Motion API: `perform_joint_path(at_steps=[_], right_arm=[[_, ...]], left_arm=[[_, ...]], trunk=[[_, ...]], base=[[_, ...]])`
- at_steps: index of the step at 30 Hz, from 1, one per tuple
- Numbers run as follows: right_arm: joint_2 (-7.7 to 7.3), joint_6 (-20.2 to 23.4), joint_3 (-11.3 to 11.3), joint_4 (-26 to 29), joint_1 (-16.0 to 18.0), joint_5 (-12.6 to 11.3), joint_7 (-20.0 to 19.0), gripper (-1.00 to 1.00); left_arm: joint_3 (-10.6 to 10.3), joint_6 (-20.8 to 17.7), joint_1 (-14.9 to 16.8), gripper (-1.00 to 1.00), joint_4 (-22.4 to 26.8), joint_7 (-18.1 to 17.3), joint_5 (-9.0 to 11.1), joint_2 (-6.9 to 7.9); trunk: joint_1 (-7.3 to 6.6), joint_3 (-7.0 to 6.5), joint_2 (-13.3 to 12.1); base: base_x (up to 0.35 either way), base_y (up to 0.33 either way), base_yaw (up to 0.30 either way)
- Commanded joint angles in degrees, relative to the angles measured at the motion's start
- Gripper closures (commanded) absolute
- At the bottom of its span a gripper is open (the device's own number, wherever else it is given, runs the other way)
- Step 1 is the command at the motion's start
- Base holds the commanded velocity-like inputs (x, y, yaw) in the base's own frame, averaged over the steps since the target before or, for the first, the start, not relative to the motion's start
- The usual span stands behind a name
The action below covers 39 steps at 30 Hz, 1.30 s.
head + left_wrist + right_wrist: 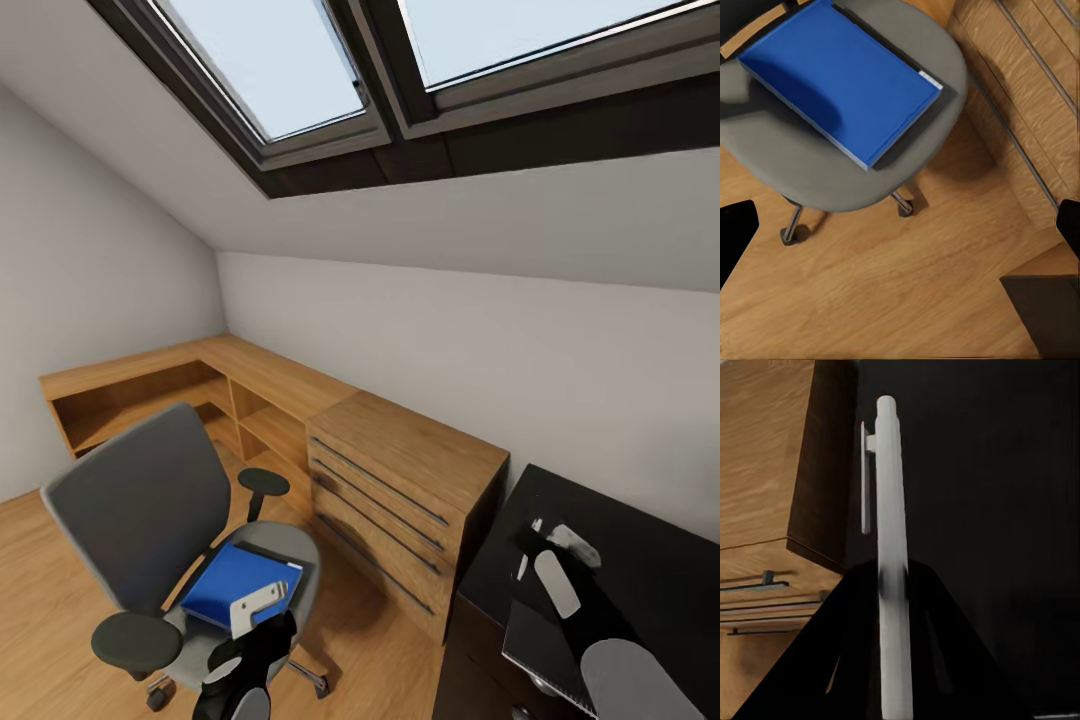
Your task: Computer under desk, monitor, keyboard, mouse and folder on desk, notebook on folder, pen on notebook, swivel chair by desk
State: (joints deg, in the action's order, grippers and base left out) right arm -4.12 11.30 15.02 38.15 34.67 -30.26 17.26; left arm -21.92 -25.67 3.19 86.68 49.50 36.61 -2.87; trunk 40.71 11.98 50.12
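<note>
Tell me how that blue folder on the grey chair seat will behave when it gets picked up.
The bright blue flat rectangular folder looks thin and stiff-covered, so probably light and rigid. Lying flat on the grey swivel chair seat, it offers little edge to grip. The castored chair may roll if pushed.

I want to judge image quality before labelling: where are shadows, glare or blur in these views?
Head view: bright skylight, soft shadow under the swivel chair. Left wrist view: sharp, the folder casts a dark shadow on the seat. Right wrist view: the pen looks slightly smeared, the desk nearly featureless black.
</note>
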Motion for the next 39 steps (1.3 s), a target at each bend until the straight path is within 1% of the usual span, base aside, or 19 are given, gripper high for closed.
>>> perform_joint_path(at_steps=[1, 5, 12, 14, 15, 21, 28, 39], right_arm=[[1.19, -5.4, -0.1, -2.0, 0.0, -0.3, 0.1, 1.00], [1.93, -7.8, -0.2, -3.1, 0.0, -0.1, 0.1, 1.00], [2.08, -9.6, -0.2, -6.5, 0.1, 0.0, 0.1, 1.00], [2.11, -11.2, -0.2, -7.2, 0.1, 0.0, 0.1, 1.00], [2.31, -12.9, -0.2, -7.8, 0.1, 0.0, 0.1, 1.00], [2.75, -13.8, -0.2, -8.6, 0.1, 0.0, 0.1, 1.00], [2.80, -15.3, -0.2, -9.9, 0.2, 0.0, 0.1, 1.00], [2.75, -16.1, -0.3, -10.1, 0.3, 0.2, 0.2, 1.00]], left_arm=[[-2.0, 0.3, 0.1, -1.00, -0.2, 0.5, 0.2, 0.06], [-2.6, 1.5, 0.1, -1.00, -0.3, 0.6, 0.2, 0.13], [-2.8, 1.8, 0.1, -1.00, -0.3, 0.6, 0.1, 0.14], [-2.8, 1.8, 0.1, -1.00, -0.3, 0.6, 0.2, 0.15], [-2.9, 1.8, 0.1, -1.00, -0.3, 0.6, 0.2, 0.15], [-2.9, 1.9, 0.1, -1.00, -0.3, 0.6, 0.2, 0.13], [-3.0, 1.9, 0.1, -1.00, -0.3, 0.6, 0.1, 0.11], [-3.0, 1.8, 0.1, -1.00, 0.6, 0.5, 0.2, 0.03]], trunk=[[0.01, 0.08, 0.1], [0.01, 0.08, 0.1], [0.01, 0.08, 0.1], [0.01, 0.08, 0.1], [0.01, 0.08, 0.1], [0.01, 0.08, 0.1], [0.01, 0.08, 0.1], [0.01, 0.08, 0.1]], base=[[0.017, 0.000, 0.000], [0.126, 0.000, 0.000], [0.132, 0.000, 0.000], [0.032, 0.000, 0.000], [0.009, 0.000, 0.000], [0.041, 0.007, 0.000], [0.217, 0.051, 0.000], [0.036, 0.008, 0.000]])
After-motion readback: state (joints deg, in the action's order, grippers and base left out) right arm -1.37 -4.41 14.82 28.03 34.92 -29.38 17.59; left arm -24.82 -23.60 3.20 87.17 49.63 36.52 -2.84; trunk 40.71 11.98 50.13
